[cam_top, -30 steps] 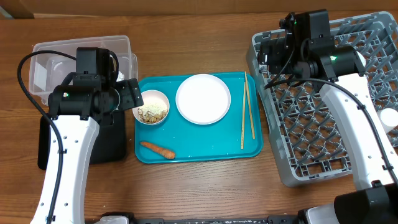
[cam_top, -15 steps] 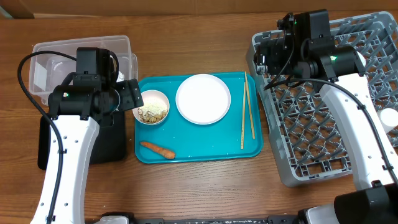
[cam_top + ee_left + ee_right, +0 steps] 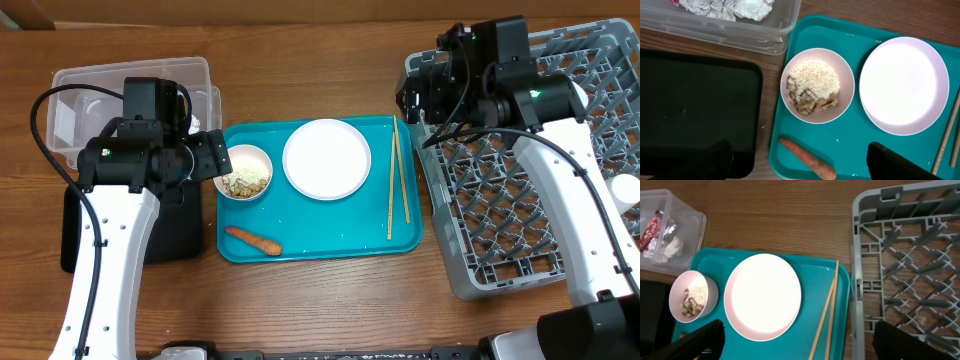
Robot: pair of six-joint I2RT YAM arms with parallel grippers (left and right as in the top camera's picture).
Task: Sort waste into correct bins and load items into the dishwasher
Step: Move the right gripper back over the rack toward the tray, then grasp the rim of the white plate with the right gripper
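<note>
A teal serving tray [image 3: 330, 235] carries a small white bowl [image 3: 245, 171] of beige food scraps [image 3: 812, 87], a white plate [image 3: 327, 159], a pair of chopsticks [image 3: 396, 185] and an orange carrot piece [image 3: 252, 240]. My left gripper [image 3: 213, 153] hangs open over the tray's left edge, with the carrot [image 3: 807, 160] further toward the tray's front and nothing held. My right gripper [image 3: 413, 95] hovers open and empty over the gap between the chopsticks [image 3: 826, 312] and the grey dish rack [image 3: 520, 200]. The clear tub [image 3: 130, 100] holds a crumpled tissue [image 3: 725, 7] and a red wrapper [image 3: 652, 227].
The black tray [image 3: 170, 225] lies left of the teal tray, below the clear tub. A white dish [image 3: 625, 190] sits in the rack at its right edge. Bare wooden table runs along the front and back.
My right gripper has shifted a little left, from over the rack's corner toward the teal tray, and its jaws have widened slightly. The left arm has stayed still.
</note>
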